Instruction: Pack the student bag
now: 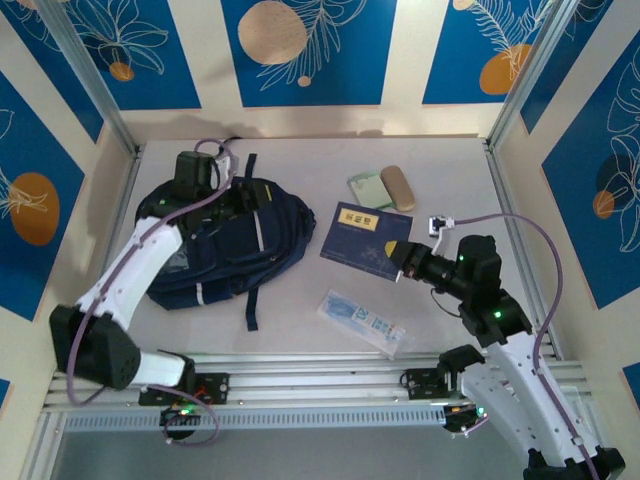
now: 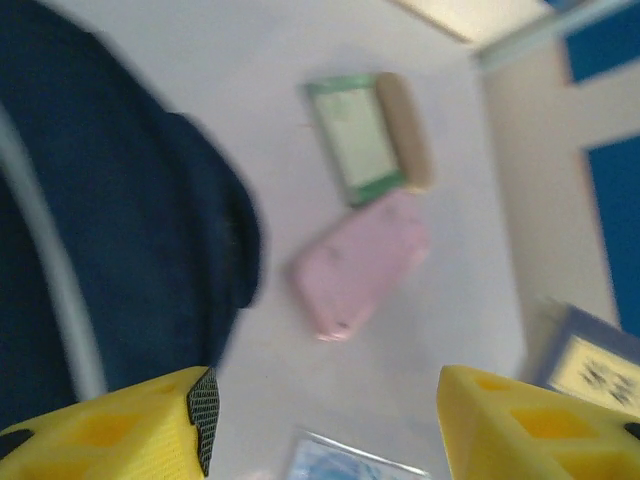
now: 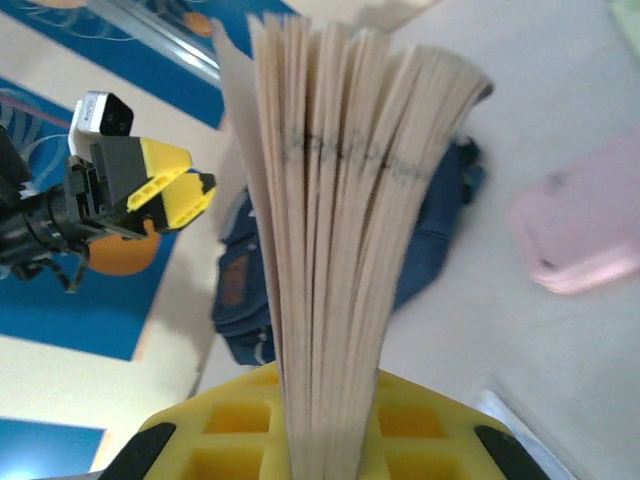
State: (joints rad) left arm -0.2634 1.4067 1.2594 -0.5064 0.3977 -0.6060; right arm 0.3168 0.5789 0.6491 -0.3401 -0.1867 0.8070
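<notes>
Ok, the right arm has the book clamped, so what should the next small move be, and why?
Probably lift the book slightly and carry it left toward the student bag. The right gripper has its jaws shut on the pages, so the grip looks made; the left gripper hangs open by the bag's top. Whether the bag is unzipped I cannot tell.

Student bag (image 1: 235, 245): matt navy cloth. Book (image 3: 350, 200): rough-edged cream paper leaves. Packet (image 1: 365, 322), near edge: glossy clear plastic. Pink case (image 2: 360, 265): smooth, faintly satin. Left gripper (image 2: 322, 420): moulded yellow plastic, pads (image 2: 203, 405) black, cross-hatched. Table (image 1: 450, 160): matt pale surface.
</notes>
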